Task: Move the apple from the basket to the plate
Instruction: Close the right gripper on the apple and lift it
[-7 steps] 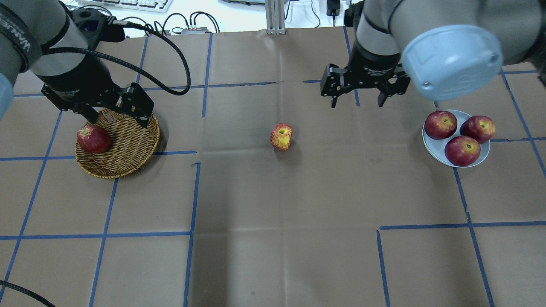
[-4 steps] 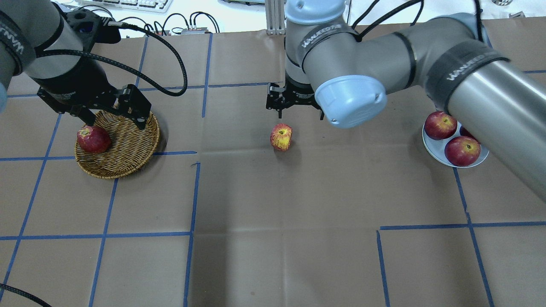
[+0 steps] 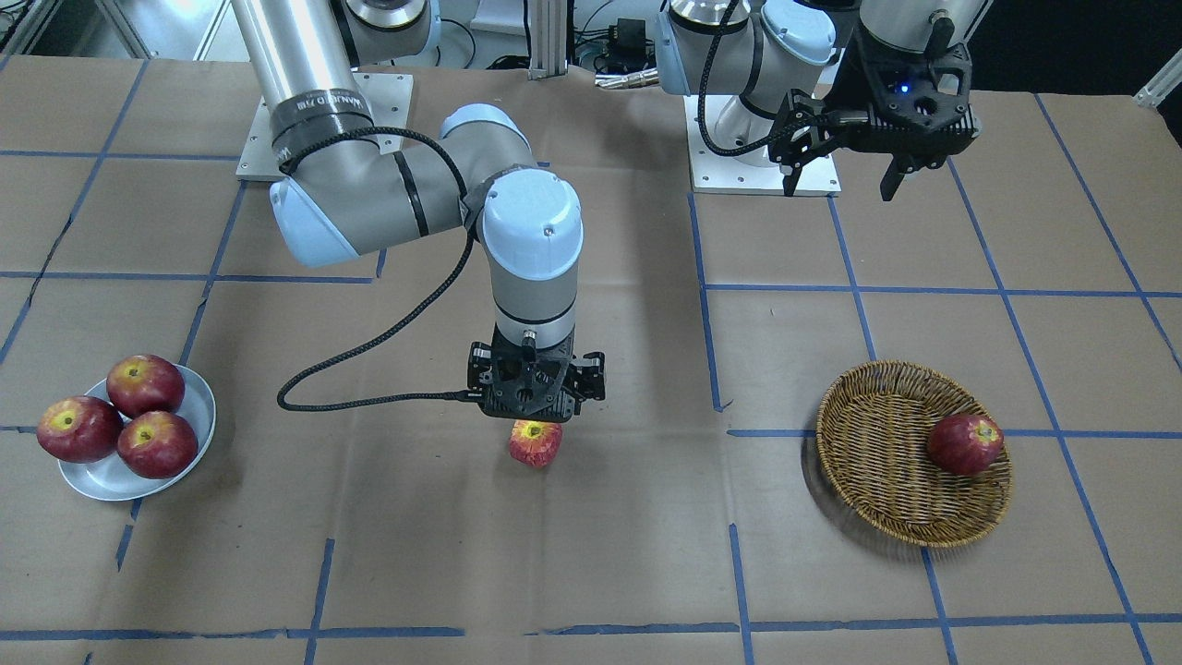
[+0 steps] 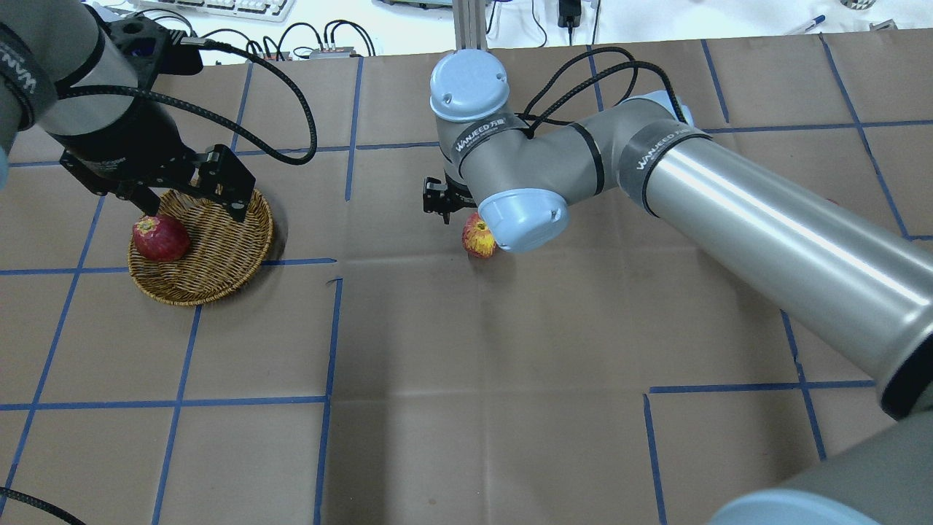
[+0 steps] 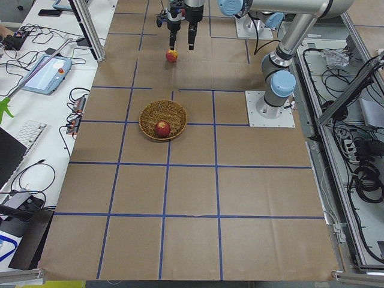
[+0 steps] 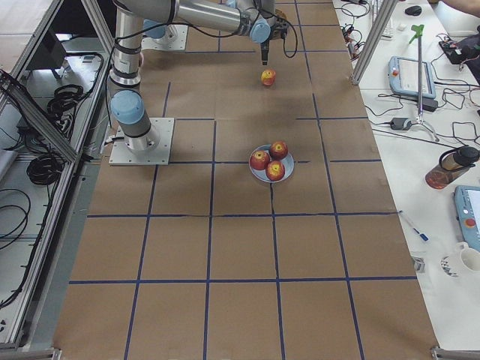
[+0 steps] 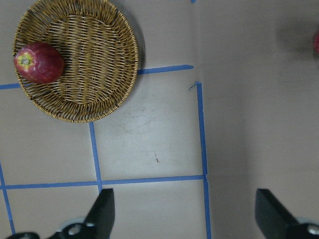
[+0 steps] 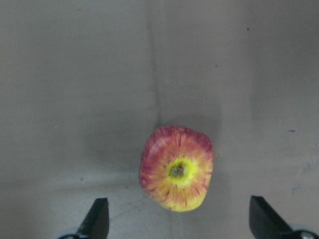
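Currently the apple [image 8: 176, 175] is sitting stem-hollow up on the bare surface [image 3: 591, 554], well apart from both the basket [image 3: 886, 499] and the plate [image 3: 111, 485] and roughly between them. The right claw [image 8: 179, 221] is hovering directly over it, its fingers [image 8: 97, 221] spread wide to either side and touching nothing. The left claw [image 7: 187, 214] is hanging high near the basket, likewise spread and empty. A darker red apple [image 3: 964, 444] is lying in the basket and three more [image 3: 145, 385] are crowding the plate. The fruit is looking firm, fairly heavy and smooth-skinned, so a pinch high on its curve is probably going to slip. Taking hold across the widest part at mid-height seems best, with modest force, since hard squeezing is risking a bruise.
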### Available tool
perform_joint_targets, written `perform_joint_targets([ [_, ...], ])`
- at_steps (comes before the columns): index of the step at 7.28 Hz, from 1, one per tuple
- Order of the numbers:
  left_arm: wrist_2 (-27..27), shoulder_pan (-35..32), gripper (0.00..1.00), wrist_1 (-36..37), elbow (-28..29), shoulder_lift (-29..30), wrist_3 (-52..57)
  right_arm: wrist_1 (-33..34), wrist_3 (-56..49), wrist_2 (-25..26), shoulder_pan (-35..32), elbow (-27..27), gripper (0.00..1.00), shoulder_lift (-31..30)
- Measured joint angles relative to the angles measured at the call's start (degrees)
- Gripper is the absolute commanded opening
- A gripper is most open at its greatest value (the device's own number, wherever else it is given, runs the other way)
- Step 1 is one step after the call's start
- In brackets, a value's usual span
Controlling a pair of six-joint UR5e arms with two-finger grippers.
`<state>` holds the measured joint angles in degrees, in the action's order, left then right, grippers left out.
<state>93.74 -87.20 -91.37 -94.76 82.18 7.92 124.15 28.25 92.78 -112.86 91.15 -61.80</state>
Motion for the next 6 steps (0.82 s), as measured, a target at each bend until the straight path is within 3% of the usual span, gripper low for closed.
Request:
perform_joint_targets([
  [3, 0.01, 0.01, 0.99, 0.13, -0.29, 0.16, -0.03, 5.79, -2.7, 1.88, 0.43, 0.12, 1.0, 5.59],
  [4, 0.03, 0.01, 0.99, 0.42, -0.64, 0.21, -0.07, 6.21, -3.31, 1.74, 0.42, 0.14, 0.92, 6.23],
  [5, 0.02, -0.01, 0.99, 0.55, -0.88, 0.33, -0.09, 6.32, -3.51, 1.5, 0.35, 0.16, 0.69, 6.58],
  [6, -0.02, -0.04, 0.99, 0.57, -0.96, 0.53, -0.04, 6.24, -3.49, 1.4, 0.22, 0.19, 0.6, 6.66],
])
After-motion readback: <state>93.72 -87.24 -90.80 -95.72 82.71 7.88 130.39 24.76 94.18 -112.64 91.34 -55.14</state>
